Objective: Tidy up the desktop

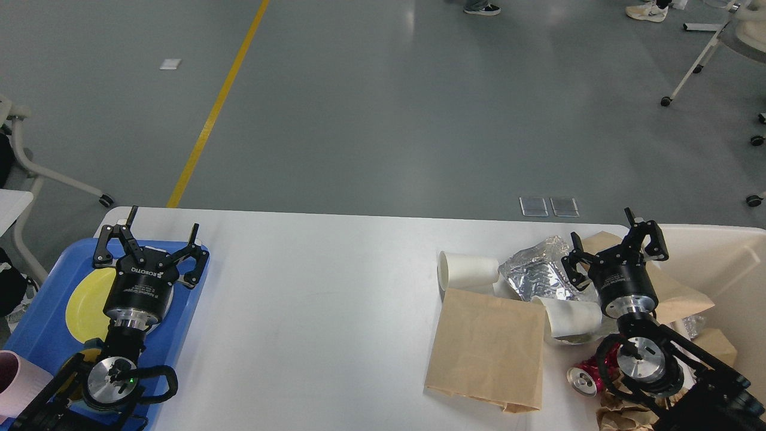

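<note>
The white desktop [317, 299] spans the lower half of the view. My left gripper [157, 232] hangs open above the blue tray [42, 323] and its yellow plate [84, 305], holding nothing. On the right, my right gripper [607, 245] stands open over a heap of litter: crumpled foil [535, 272], a tipped white paper cup [467, 269], a second crushed white cup [568, 317], a flat brown paper bag [488, 353] and a red can [589, 374] lying on its side.
A beige bin [718, 263] stands at the right edge with brown paper [676, 293] draped by its rim. Crumpled brown paper [622, 413] lies at the front right. A pink cup [18, 374] sits at the far left. Beyond the far edge is grey floor.
</note>
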